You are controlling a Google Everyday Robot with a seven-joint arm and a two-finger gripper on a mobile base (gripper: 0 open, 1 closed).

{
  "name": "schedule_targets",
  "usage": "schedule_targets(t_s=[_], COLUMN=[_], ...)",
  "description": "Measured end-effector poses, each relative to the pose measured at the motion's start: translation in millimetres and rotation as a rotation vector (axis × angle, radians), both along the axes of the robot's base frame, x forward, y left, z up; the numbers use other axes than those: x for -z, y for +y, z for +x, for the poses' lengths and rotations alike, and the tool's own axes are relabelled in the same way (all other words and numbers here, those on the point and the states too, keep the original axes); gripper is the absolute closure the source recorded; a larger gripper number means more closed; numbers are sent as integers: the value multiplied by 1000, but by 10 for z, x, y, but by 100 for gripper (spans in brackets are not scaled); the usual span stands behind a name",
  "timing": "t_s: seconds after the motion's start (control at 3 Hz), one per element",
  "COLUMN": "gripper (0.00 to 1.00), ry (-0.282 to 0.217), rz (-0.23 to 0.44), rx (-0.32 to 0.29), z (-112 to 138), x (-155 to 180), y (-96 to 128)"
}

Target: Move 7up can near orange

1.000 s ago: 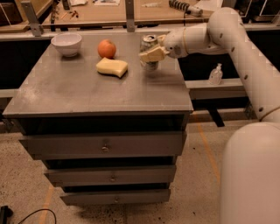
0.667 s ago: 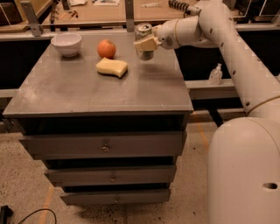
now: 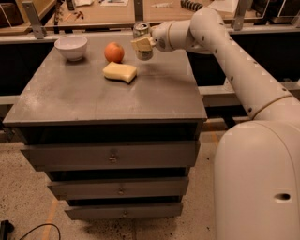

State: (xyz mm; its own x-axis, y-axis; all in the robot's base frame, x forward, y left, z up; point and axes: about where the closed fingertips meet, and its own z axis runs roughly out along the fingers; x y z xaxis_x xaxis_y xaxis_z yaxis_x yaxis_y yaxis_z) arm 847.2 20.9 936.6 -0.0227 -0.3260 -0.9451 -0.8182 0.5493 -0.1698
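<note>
Near field: robot's pale base (image 3: 262, 187) fills the lower right. Grey drawer cabinet (image 3: 112, 157) in front, three drawers, all closed.

Worktop (image 3: 93, 98): grey and flat, carrying the sponge, orange and bowl.

Mid worktop: pale yellow sponge (image 3: 120, 72) lying flat, near the orange and on its near side.

Far part of worktop: orange (image 3: 114, 52), resting on the surface. 7up can (image 3: 140, 30) just beside it, to the right in this view, with a narrow gap showing between them; not touching. Can's long axis is vertical, pull-tab top up. Its base hangs above the worktop.

Gripper (image 3: 143, 44): at the can, the arm reaching in from the right. Jaws are closed around the can's middle; one tan pad covers its near face.

Judgement: the can already lies near the orange, the fruit to the left of the jaws. What remains is probably lowering and letting go, keeping the can upright and clear of the orange.

Far left corner: white bowl (image 3: 71, 47), well apart from the can. Wooden bench (image 3: 117, 11) behind.
</note>
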Motion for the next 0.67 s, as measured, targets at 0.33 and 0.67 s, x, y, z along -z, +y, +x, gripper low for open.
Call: schedule_targets(t_s=[0.33, 0.67], gripper=[100, 82], ry=[38, 51], rz=[-5, 8], rx=[23, 12], z=[104, 182], x=[268, 386], y=[179, 352])
